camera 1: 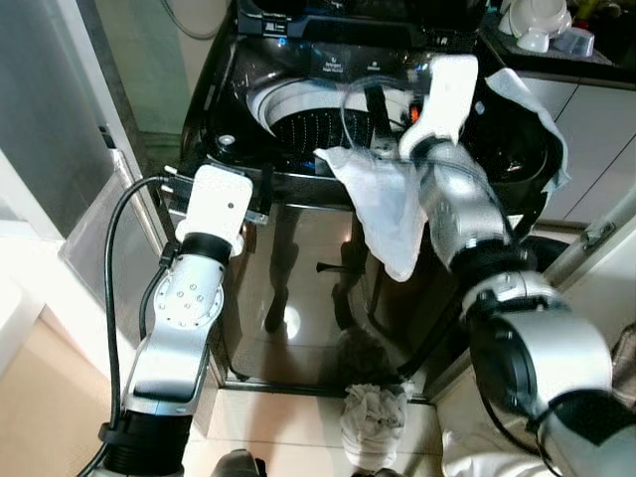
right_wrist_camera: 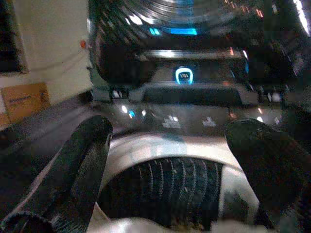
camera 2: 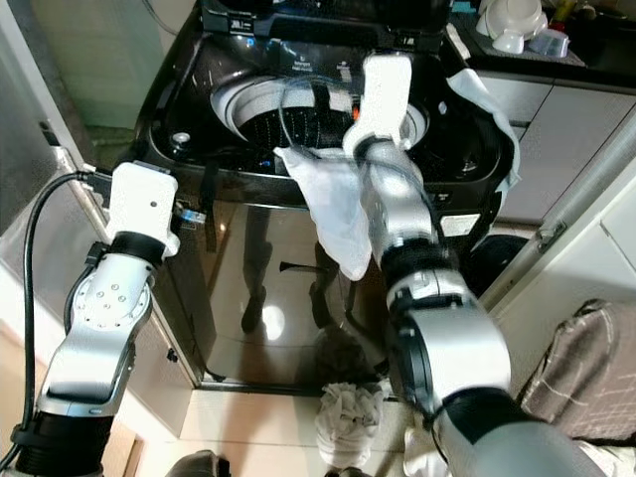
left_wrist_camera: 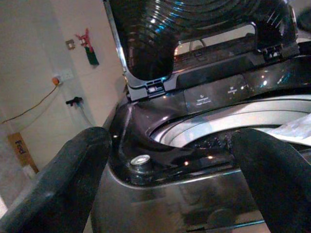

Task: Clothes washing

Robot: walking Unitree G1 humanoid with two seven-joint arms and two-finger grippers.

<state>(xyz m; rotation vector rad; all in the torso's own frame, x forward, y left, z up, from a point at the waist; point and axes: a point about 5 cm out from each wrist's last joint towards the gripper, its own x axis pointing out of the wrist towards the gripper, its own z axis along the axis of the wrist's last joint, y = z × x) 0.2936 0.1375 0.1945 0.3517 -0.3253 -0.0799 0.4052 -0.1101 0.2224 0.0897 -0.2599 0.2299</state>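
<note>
White cloth (camera 1: 383, 204): draped over the front rim of the washing machine (camera 1: 298, 288); long axis vertical, its tail pointing down the glossy front.
My right gripper (right_wrist_camera: 165, 160): fingers spread wide, holding nothing; it hangs over the open drum (camera 1: 318, 124), the cloth just below and in front of it.
My left gripper (left_wrist_camera: 170, 179): fingers wide apart, empty; at the machine's front left corner, the cloth off to its right.

Right gripper (right_wrist_camera: 165, 160) extended forward, fingers apart; left gripper (left_wrist_camera: 165, 174) lower (likewise spread).
</note>
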